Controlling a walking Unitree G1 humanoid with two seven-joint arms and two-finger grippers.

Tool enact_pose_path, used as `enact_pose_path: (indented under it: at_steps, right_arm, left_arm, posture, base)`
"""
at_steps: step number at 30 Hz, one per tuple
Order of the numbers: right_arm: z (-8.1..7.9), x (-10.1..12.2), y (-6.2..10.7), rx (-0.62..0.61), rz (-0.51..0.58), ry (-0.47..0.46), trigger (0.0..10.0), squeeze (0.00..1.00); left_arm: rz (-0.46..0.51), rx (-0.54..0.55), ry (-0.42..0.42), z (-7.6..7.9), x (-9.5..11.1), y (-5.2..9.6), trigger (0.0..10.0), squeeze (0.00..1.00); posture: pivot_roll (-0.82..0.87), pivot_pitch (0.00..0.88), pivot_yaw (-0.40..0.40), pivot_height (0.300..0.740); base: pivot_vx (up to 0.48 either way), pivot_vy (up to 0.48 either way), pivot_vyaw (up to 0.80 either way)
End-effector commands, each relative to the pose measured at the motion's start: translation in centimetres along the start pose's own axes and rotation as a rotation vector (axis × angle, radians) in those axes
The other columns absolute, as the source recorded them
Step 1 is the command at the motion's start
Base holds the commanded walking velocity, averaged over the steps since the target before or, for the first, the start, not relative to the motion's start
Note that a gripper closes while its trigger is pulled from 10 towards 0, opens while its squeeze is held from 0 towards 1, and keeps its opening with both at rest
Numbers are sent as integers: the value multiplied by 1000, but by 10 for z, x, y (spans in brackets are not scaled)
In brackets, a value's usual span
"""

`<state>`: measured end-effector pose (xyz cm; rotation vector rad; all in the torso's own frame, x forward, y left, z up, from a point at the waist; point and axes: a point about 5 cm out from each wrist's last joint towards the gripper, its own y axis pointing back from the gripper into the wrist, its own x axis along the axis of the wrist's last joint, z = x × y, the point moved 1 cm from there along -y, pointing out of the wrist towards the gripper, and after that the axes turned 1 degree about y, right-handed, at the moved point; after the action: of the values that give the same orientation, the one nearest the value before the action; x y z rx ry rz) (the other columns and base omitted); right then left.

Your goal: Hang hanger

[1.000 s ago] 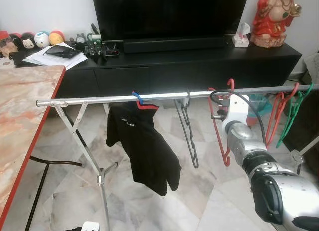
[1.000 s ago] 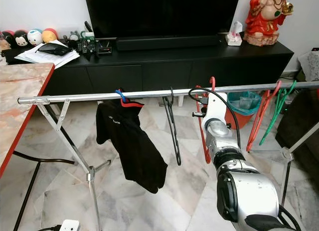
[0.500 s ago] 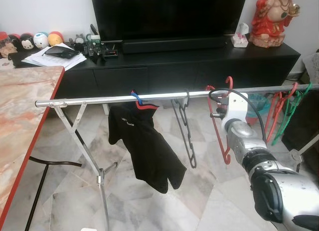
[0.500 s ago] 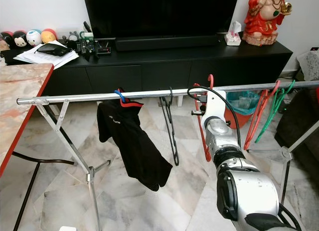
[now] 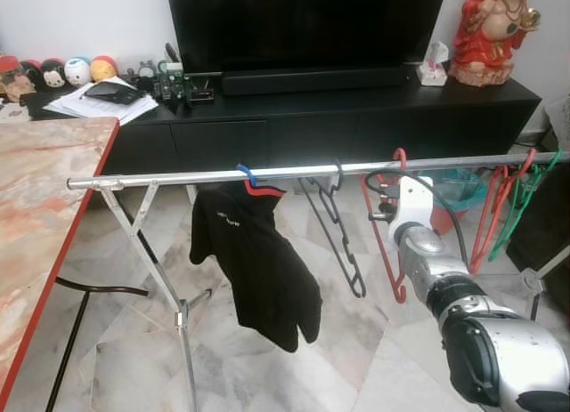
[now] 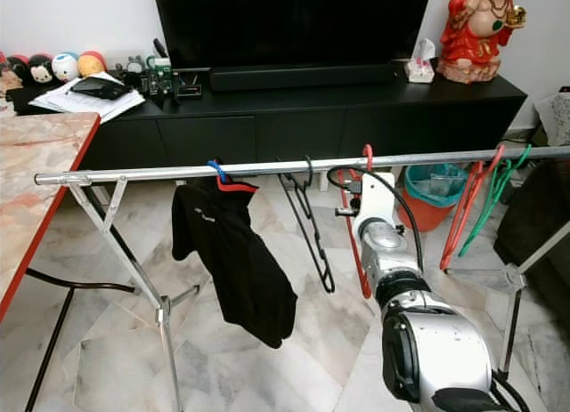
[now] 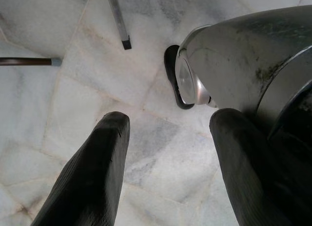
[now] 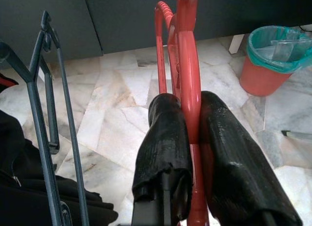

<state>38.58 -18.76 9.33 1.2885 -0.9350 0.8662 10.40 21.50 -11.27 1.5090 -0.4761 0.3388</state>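
Holding the red hanger clamped between its fingers, the right gripper has its hook seemingly at the silver rail; seat the hook fully before letting go; the left gripper hangs open.

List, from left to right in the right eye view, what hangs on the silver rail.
black garment → dark grey hanger → red hanger, held in the right gripper → red and green hangers at the far right.
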Motion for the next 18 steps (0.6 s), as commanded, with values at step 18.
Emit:
enact_pose_path:
  at_steps: [18]
  right_arm:
    - [0,10,-1,3,27,-2,10000,0]
  left_arm:
    - [-9,-12,-4,-2,-26,13,10000,0]
  posture:
    - [34,0,4,740]
  base:
    - [0,0,0]
